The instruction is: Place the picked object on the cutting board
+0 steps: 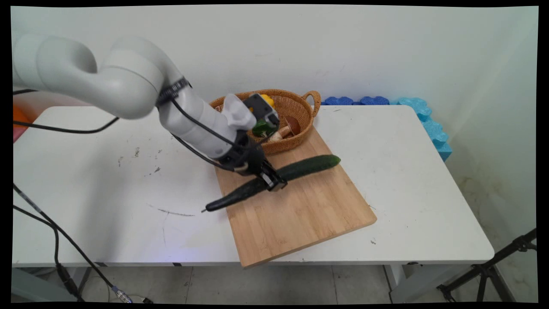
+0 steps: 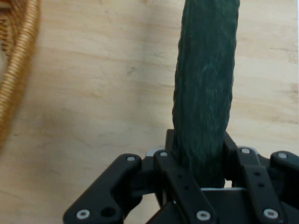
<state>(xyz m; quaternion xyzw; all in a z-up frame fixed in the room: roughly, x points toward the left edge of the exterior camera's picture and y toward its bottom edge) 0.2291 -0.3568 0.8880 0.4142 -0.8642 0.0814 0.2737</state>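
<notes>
The gripper (image 1: 274, 182) is closed on the cucumber (image 1: 300, 168) near its middle, its long axis running crosswise to the gripper above the cutting board (image 1: 300, 214), with the basket (image 1: 296, 112) just behind.

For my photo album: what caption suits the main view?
Black two-finger hand shut on a long dark green cucumber over a bamboo cutting board, beside a woven wicker basket.

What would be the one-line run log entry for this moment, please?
gripper: shut on cucumber | cucumber: over cutting board, its stem end past the board's left edge | wicker basket: behind board, holds vegetables
</notes>
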